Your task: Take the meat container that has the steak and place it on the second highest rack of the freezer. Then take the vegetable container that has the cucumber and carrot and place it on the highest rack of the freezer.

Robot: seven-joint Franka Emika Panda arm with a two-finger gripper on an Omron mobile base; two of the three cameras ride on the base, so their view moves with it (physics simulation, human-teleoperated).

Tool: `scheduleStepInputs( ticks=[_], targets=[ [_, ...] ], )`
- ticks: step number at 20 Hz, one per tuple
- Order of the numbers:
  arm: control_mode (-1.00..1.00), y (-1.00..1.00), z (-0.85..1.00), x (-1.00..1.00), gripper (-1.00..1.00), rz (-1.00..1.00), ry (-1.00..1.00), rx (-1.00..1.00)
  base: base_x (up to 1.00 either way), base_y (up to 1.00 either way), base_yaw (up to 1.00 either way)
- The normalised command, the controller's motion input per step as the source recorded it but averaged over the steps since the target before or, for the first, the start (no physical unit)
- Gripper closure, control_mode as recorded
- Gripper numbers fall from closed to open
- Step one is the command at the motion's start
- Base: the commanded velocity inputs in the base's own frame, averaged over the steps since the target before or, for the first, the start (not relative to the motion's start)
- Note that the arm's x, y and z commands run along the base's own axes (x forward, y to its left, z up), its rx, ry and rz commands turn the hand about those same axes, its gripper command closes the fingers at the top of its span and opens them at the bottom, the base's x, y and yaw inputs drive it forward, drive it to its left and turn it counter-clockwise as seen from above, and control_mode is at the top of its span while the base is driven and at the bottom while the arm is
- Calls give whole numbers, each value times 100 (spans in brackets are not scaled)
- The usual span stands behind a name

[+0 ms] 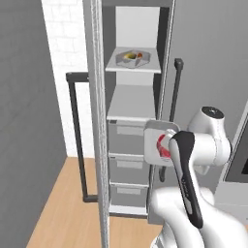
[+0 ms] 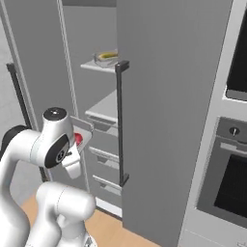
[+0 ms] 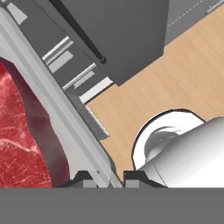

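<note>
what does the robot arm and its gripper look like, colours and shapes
The arm is glossy white, built of rounded, bulbous segments. One link carries a long dark stripe with a pale edge, and the joints end in dark round caps ringed in white. The gripper has two small dark, blocky finger tips. No cables are visible.

My two finger tips (image 3: 103, 177) stand close together, pinched on the thin grey rim of the meat container (image 3: 65, 127), which runs up and away from my jaws toward the far left corner. Just left of my jaws, inside that rim, lies the red marbled steak (image 3: 17, 144). Beyond my jaws, stacked grey freezer drawers (image 3: 72, 72) show with pale fronts, and past them a dark door edge (image 3: 113, 39). Right of my jaws, light wooden floor (image 3: 175, 74) spreads out.
</note>
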Motion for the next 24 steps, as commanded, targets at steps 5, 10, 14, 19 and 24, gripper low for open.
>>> scheduleStepInputs(
  ticks=[5,10,14,19,24],
  targets=[
    [100,0,0,0,100,0,0,0,33,-8,-1],
    [100,0,0,0,100,0,0,0,80,-8,-5],
    [100,0,0,0,100,0,0,0,39,23,-6],
    [-100,30,4,23,100,-6,0,-2,1,31,-1],
    [-100,11,10,92,100,-20,-1,-1,0,0,0]
  ],
)
